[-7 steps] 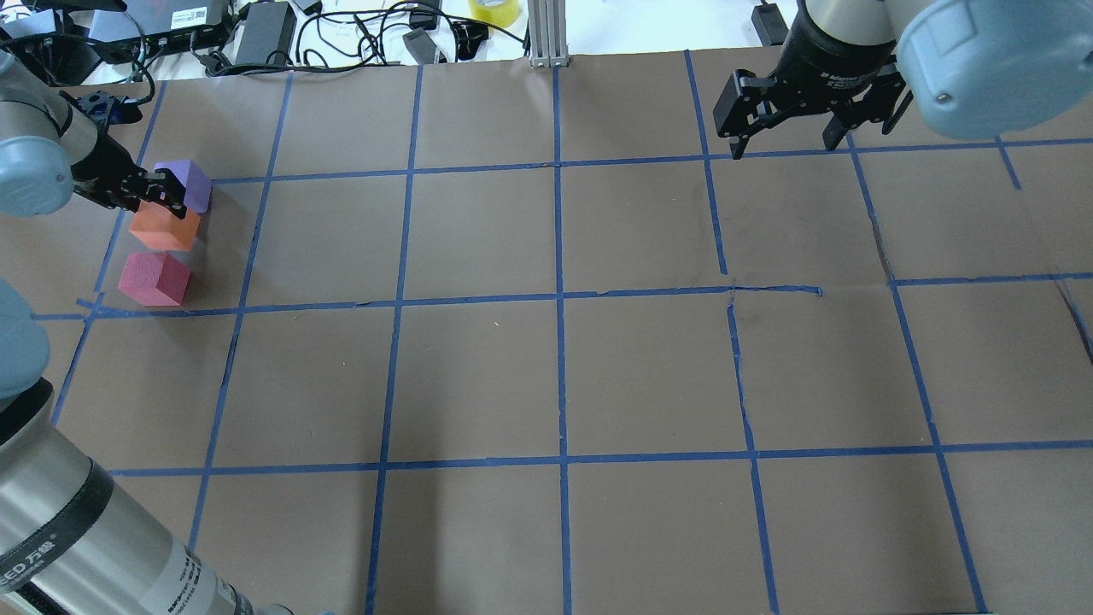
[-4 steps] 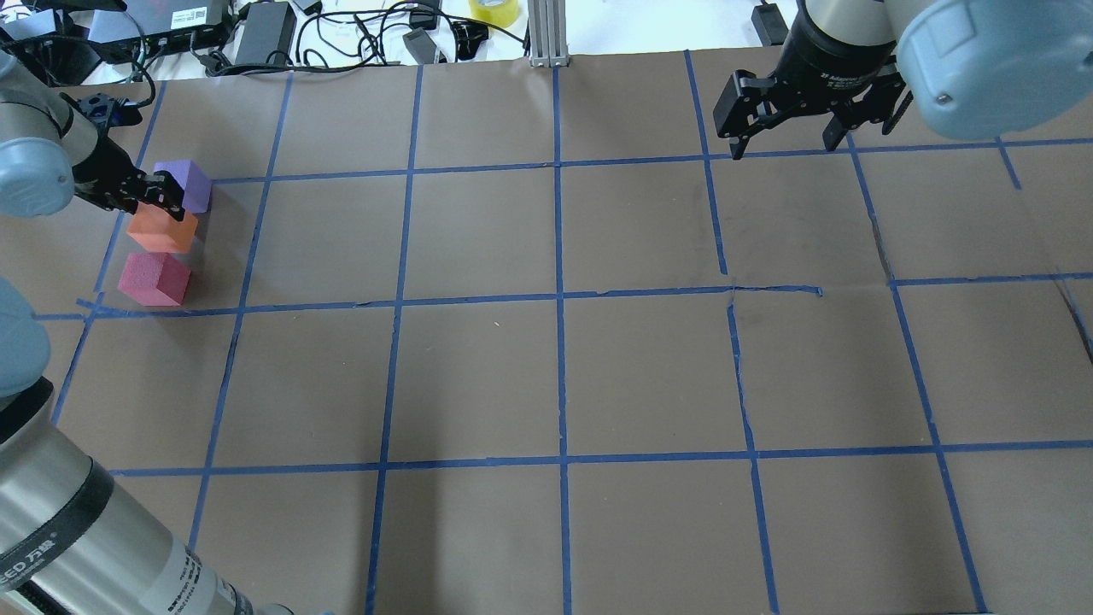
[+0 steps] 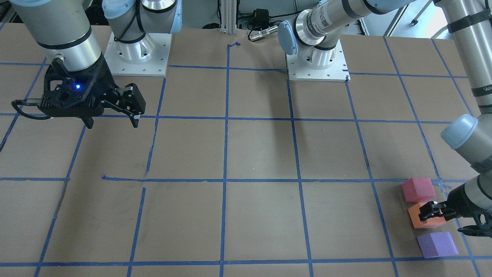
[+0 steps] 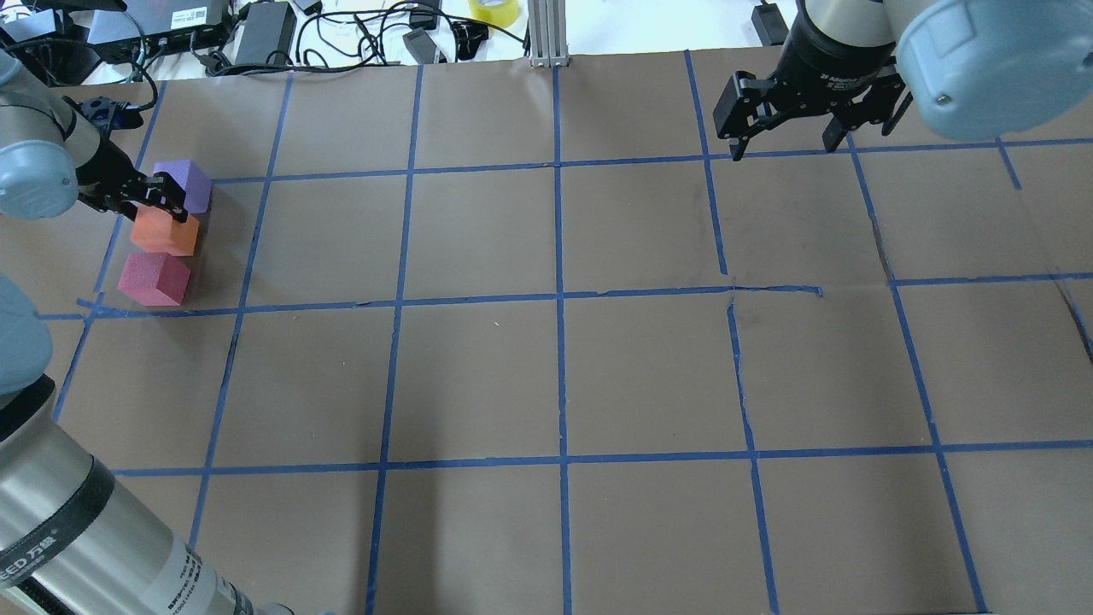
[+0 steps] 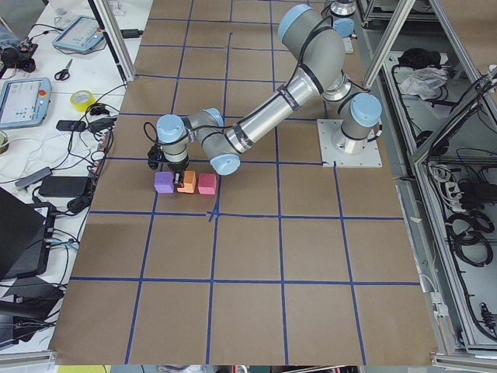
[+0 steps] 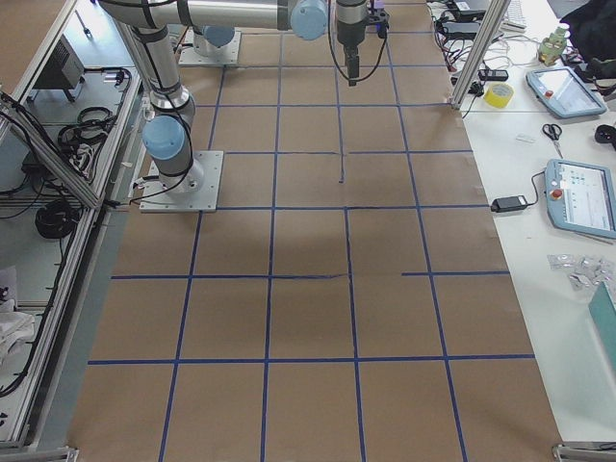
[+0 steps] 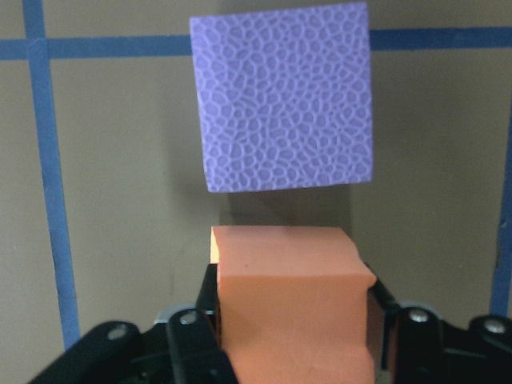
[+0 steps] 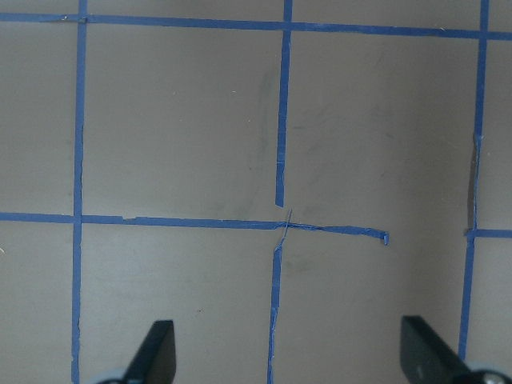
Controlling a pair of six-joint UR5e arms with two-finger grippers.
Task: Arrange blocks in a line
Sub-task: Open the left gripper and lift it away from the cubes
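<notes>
Blocks: 3 matte foam cubes, robot's far left | orange foam cube [image 4: 162, 234] between purple foam cube [image 4: 186, 184] and pink-red foam cube [image 4: 154, 278], near both | left gripper [image 7: 294, 336] opening around orange, releasing it | right gripper [image 4: 784, 137] spread, empty | risk: finger clips purple, or foam clings on release, skewing line

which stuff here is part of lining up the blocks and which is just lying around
Job: orange block, being released by the left claw; purple block; pink-red block.
Lying about: yellow tape roll, power brick, scissors.
</notes>
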